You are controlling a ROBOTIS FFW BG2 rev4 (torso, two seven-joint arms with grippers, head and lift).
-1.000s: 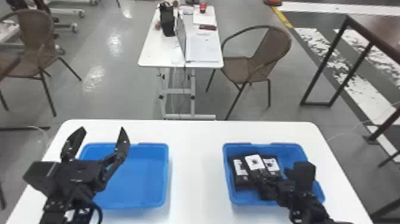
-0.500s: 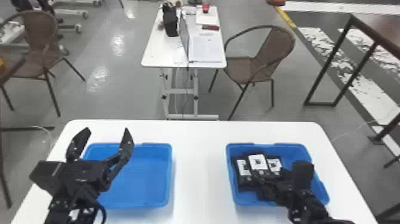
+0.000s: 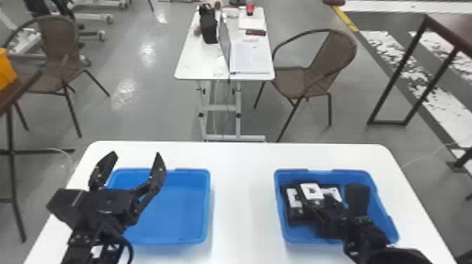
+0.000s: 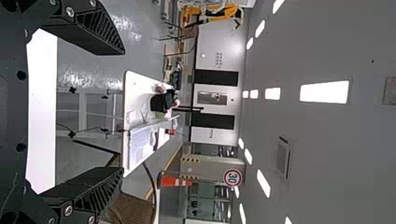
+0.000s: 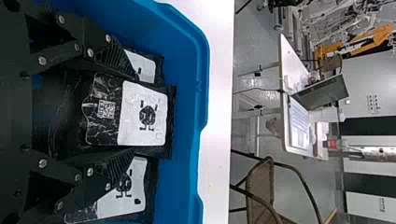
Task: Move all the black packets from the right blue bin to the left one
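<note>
Head view: a white tabletop (image 3: 242, 210) carries two bins; beyond its far edge stand a white table (image 3: 203, 59) with a laptop (image 3: 249, 58) and a brown chair (image 3: 293, 79). The left blue bin (image 3: 191, 172) sits toward the tabletop's left edge, the right blue bin (image 3: 337, 172) toward its right edge. The left gripper (image 3: 136, 154), fingers wide apart, covers the left bin's left side. The right gripper (image 3: 330, 221) is in the right bin, hiding part of it. Right wrist view: its fingers are closing on both sides of the middle black packet (image 5: 107, 109), the labelled end past the tips. Other black packets (image 5: 152, 186) lie on either side. White labels (image 5: 135, 102) bear dark figures; the middle packet has a square code (image 5: 107, 109).
</note>
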